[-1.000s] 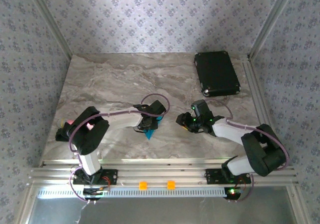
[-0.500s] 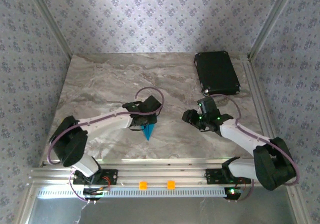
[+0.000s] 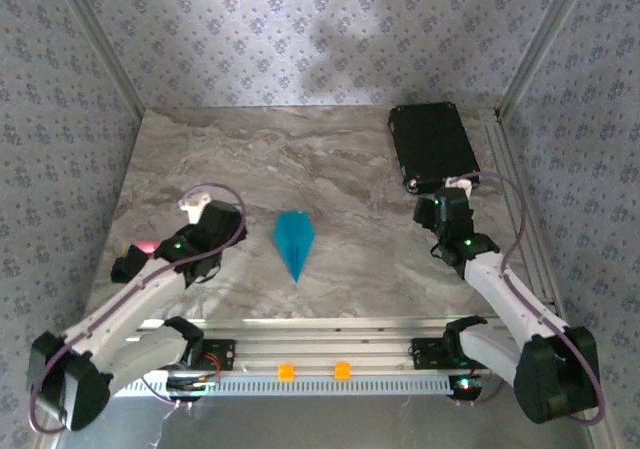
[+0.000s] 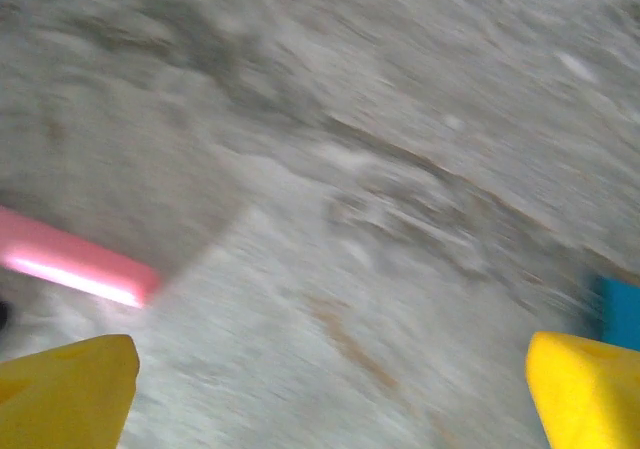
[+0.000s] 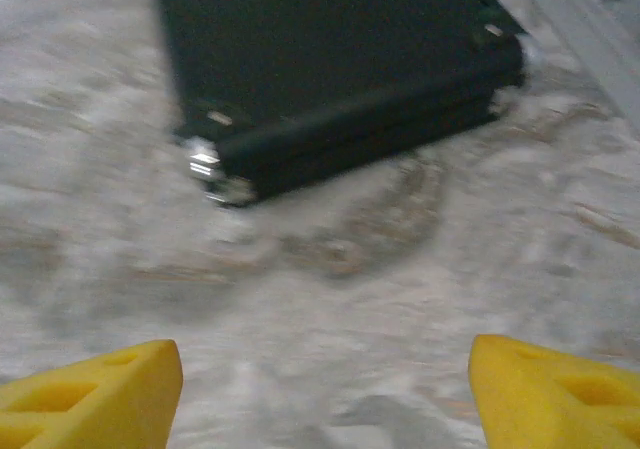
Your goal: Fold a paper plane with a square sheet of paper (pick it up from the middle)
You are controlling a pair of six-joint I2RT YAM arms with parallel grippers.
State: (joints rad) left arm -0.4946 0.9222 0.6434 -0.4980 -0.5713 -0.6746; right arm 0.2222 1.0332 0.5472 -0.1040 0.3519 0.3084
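No text, label, brand, number or sign can be read. Nothing legible is made out on the black case [image 3: 432,147], the paper plane [image 3: 295,244] or the marble-patterned table [image 3: 250,169].

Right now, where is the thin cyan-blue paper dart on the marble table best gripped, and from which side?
Probably at the middle of the cyan-blue paper plane, from above, jaws across its long axis: it lies flat and free, is widest about there, and narrows to a point at its near end.

Top camera overlooks table [image 3: 340,169]; wrist cameras hover close.
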